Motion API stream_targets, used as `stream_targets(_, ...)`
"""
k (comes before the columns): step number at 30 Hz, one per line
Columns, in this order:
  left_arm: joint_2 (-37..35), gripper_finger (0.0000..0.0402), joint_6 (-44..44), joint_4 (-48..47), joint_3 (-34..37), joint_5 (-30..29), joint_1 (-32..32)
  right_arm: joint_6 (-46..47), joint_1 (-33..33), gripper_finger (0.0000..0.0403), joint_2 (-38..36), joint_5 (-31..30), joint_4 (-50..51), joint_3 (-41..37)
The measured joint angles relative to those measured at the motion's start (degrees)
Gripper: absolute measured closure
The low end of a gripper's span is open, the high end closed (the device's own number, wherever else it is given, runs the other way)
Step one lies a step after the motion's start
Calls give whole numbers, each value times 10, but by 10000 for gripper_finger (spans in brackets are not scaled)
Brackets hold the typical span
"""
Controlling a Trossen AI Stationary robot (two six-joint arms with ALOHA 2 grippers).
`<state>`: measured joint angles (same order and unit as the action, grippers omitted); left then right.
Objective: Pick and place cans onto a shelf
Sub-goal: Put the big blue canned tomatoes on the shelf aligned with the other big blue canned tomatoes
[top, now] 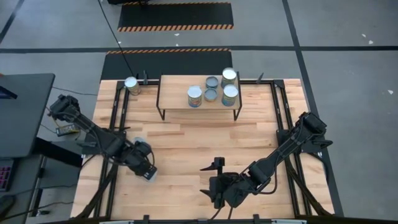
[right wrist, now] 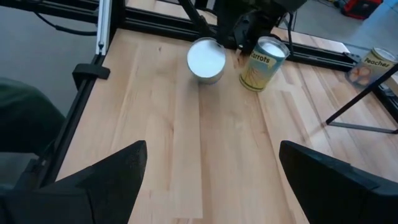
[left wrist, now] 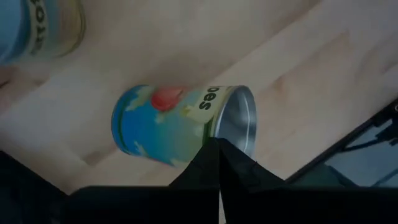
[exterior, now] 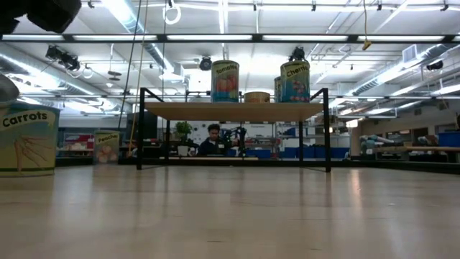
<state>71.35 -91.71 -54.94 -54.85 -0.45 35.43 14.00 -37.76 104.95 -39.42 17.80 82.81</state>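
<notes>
Closed on the rim, left gripper (left wrist: 217,158) holds a tomato can (left wrist: 180,124); the shelf (top: 177,84) waits at twelve o'clock.

Right gripper (right wrist: 208,165) idles wide open, empty.

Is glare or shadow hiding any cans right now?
Low view: ceiling lights backlight the shelf, yet its cans show readable labels. Right wrist view: one can top glares plain white. Left wrist view: tomato can evenly lit, rim shiny.

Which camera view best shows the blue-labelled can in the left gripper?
The left wrist view: the can fills the frame, showing blue label, red fruit and silver end. The right wrist view shows it farther off, mainly its pale top. In the high view the left arm largely hides it; the low view misses it.
</notes>
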Motion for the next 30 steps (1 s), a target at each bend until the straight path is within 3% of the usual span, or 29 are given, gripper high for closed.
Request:
stream_targets(12, 0, 401, 10, -81, 0, -4, -4, 9, -1, 28, 0, 2, 0, 0)
stream_targets(19, 0, 401, 27, -83, 0, -12, -1, 10, -1, 28, 0, 2, 0, 0)
stream_targets(30, -1, 401, 215, -50, 0, -55, -1, 30, -1, 28, 0, 2, 0, 0)
